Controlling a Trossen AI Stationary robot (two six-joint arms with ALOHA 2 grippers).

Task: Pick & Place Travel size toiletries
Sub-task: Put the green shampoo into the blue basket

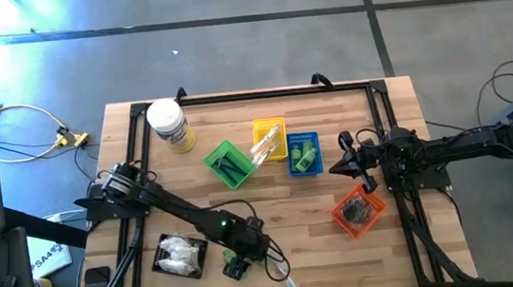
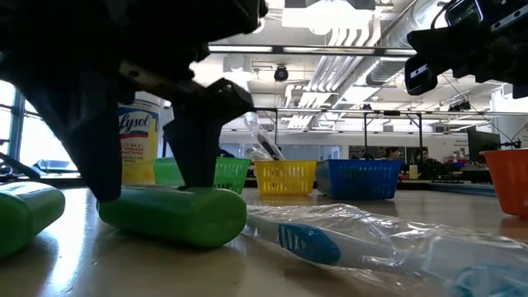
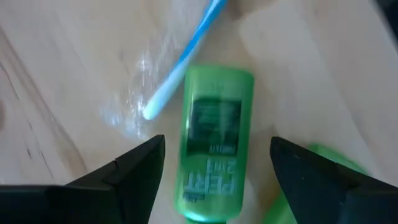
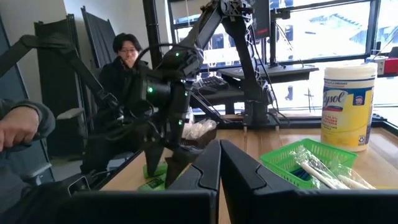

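While its two dark fingers stood wide apart, the left pincer (image 3: 214,168) hung low over the near edge of the desk (image 1: 262,109), straddling a green bottle (image 3: 214,149) that lay flat on the wood. That bottle lay between the fingers with a gap showing on either side in the left wrist view, so nothing was clamped. From the level view the same green bottle (image 2: 177,216) rested on its side with the fingertips down at or beside it; whether they touched it could not be told. A second green bottle (image 2: 29,216) lay just beside it, and a wrapped toothbrush (image 2: 309,241) with a blue handle lay in clear film, its end close to the first bottle's end. Near the left arm, a black tray (image 1: 178,257) held white packets. Farther back stood a green basket (image 1: 228,164), a yellow basket (image 1: 269,139) and a blue basket (image 1: 303,153) in a row, with a white wipes jar (image 1: 169,126) near the far left corner. Well apart on the right side, the right pincer (image 1: 347,165) waited with its fingers pressed together, holding nothing, above and just beside an orange basket (image 1: 359,213).
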